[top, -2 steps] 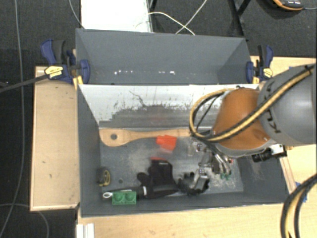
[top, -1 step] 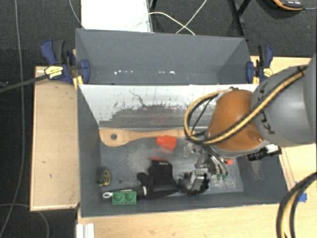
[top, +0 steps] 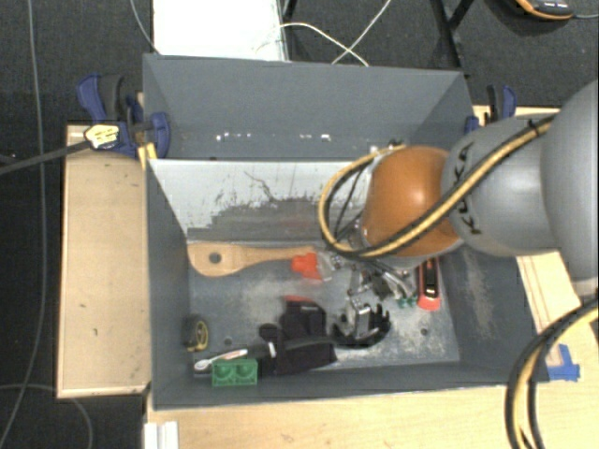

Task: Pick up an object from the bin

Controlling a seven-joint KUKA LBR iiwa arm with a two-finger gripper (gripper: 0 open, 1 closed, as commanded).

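Hanging over a black curved piece, the pincer; its width I cannot tell.

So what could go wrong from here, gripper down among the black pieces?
The gripper sits low by a heap of black pieces; it may catch two at once or just shove them. The red stick-like thing lies close beside the wrist and might be knocked. The orange wrist cover leaves the finger ends in view.
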